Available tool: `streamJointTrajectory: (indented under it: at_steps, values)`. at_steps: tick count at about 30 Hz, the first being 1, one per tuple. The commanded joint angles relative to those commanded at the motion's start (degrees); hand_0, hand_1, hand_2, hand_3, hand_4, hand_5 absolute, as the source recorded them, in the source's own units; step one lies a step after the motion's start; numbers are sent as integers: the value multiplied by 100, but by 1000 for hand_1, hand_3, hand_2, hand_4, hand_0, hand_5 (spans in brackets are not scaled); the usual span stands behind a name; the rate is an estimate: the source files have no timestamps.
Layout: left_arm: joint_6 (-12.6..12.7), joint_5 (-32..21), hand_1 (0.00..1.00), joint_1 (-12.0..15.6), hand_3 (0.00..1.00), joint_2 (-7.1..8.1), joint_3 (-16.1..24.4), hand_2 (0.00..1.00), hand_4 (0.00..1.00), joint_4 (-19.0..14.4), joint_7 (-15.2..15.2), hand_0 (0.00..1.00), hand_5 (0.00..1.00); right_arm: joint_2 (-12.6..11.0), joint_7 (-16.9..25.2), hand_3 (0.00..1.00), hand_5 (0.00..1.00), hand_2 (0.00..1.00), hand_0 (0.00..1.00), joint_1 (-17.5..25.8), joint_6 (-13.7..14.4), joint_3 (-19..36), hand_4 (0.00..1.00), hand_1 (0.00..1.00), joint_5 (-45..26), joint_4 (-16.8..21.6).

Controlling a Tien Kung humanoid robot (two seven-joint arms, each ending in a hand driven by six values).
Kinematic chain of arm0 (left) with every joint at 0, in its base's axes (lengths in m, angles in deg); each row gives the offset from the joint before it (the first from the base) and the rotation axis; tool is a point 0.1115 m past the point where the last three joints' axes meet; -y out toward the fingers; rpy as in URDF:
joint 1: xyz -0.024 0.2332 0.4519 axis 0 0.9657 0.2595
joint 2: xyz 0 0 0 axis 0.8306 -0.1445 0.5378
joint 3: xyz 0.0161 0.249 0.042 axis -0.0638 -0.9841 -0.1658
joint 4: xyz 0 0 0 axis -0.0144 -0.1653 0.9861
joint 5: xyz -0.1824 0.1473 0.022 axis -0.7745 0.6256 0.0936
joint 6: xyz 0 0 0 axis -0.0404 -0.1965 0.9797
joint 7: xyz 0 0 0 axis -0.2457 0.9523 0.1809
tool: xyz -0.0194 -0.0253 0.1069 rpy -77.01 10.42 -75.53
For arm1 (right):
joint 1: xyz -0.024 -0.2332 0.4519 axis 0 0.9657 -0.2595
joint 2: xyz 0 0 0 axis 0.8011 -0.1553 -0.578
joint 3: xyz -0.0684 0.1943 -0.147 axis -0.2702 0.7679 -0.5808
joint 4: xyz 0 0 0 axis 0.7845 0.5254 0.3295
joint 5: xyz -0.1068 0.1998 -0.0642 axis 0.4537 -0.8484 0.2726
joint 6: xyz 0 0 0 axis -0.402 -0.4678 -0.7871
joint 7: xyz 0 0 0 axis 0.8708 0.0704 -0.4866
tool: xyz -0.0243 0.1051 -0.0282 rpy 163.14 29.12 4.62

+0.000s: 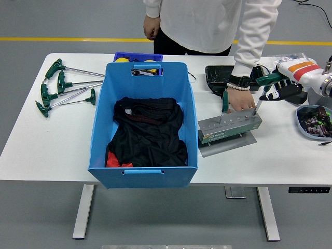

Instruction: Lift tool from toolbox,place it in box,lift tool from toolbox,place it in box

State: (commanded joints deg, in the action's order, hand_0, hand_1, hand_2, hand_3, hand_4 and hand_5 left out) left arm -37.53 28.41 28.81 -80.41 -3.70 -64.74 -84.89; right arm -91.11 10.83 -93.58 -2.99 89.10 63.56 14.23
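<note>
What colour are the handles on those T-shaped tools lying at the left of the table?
Dark green, with bare metal shafts: T-handle tools, seen in the head view.

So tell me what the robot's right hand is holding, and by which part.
The right hand grips a green T-handle wrench by its handle, its shaft tip still in the gray tool stand. A person's hand steadies the stand.
</note>
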Motion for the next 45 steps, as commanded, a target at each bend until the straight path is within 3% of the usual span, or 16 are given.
streamJointTrajectory:
  at_steps: [1, 6, 7, 12, 13, 22, 30, 31, 42, 43, 45]
  values:
    - [1, 11, 732, 2, 779, -2, 8, 813, 733, 0, -2, 743, 613, 5, -1, 177, 717, 152, 149, 10, 23, 13, 998, 130, 2, -7]
    - [1, 52, 732, 10, 779, -1, 30, 813, 733, 0, -13, 743, 613, 26, -27, 177, 717, 152, 149, 65, 92, 61, 998, 130, 19, -42]
    - [0, 66, 732, 12, 779, 0, 37, 813, 733, 0, -17, 743, 613, 31, -34, 116, 726, 103, 80, 79, 96, 67, 998, 66, 17, -47]
    - [5, 136, 732, 23, 779, -1, 84, 813, 733, 0, -31, 743, 613, 50, 3, 116, 726, 103, 80, 132, 172, 56, 998, 66, -61, -73]
    - [4, 149, 732, 26, 779, 1, 92, 812, 733, 0, -33, 743, 611, 52, 49, 26, 732, 2, 25, 146, 232, 59, 998, 2, -100, -80]
    - [-2, 196, 732, 36, 778, 11, 109, 812, 733, 0, -41, 743, 611, 41, 221, 2, 739, 2, 2, 203, 556, 207, 998, 2, -45, -87]
    - [-6, 176, 731, 35, 779, 13, 95, 812, 733, 0, -39, 743, 611, -78, 268, 2, 761, 2, 2, 231, 608, 395, 998, 2, -95, 28]
    - [-7, 179, 731, 36, 778, 13, 98, 811, 734, 0, -40, 743, 613, -91, 268, 2, 937, 2, 2, 233, 599, 416, 998, 2, -112, 42]
    - [-9, 226, 731, 63, 778, 12, 152, 811, 734, 0, -50, 743, 611, -368, 276, 2, 901, 2, 2, 253, 493, 775, 998, 2, -258, 406]
    - [-9, 228, 731, 69, 778, 13, 156, 810, 733, 0, -50, 743, 612, -409, 277, 2, 809, 2, 2, 253, 487, 813, 960, 2, -274, 470]
    - [-7, 239, 731, 74, 778, 12, 167, 810, 733, 0, -51, 743, 612, -457, 286, 2, 809, 2, 2, 250, 484, 866, 960, 2, -284, 547]
